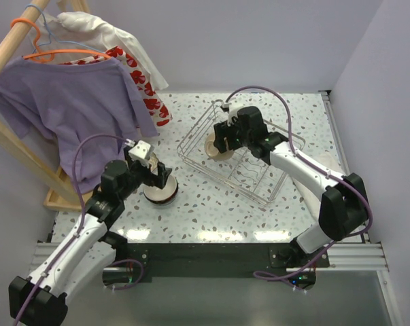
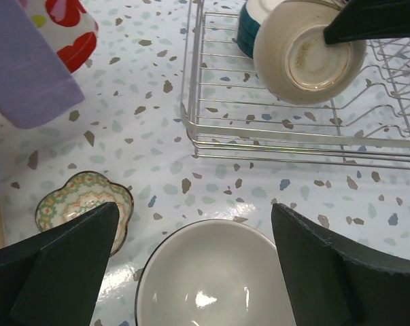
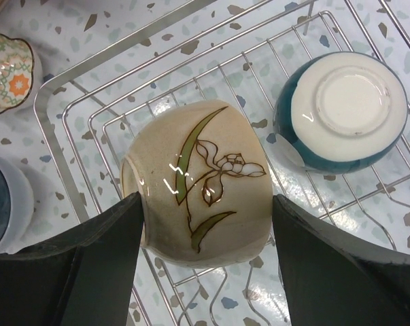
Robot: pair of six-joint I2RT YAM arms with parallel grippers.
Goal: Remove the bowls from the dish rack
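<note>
The dish rack [image 1: 260,191] is a silver wire basket at the table's middle right. Inside it my right gripper [image 1: 222,145] is shut on the tan bowl [image 3: 199,180], which has a painted flower and lies on its side; one finger presses its rim and the other its base. A teal bowl [image 3: 340,109] rests upside down in the rack just beyond. Left of the rack, a bowl with a pale inside and dark rim [image 2: 208,278] stands on the table. My left gripper [image 2: 194,210] hangs open above it, one finger on each side, touching nothing.
A small flower-shaped patterned dish [image 2: 82,202] sits on the table by my left finger. Part of the bowl [image 3: 4,204] under my left gripper shows at the right wrist view's left edge. A wooden clothes rack with a purple shirt [image 1: 75,102] crowds the table's left side.
</note>
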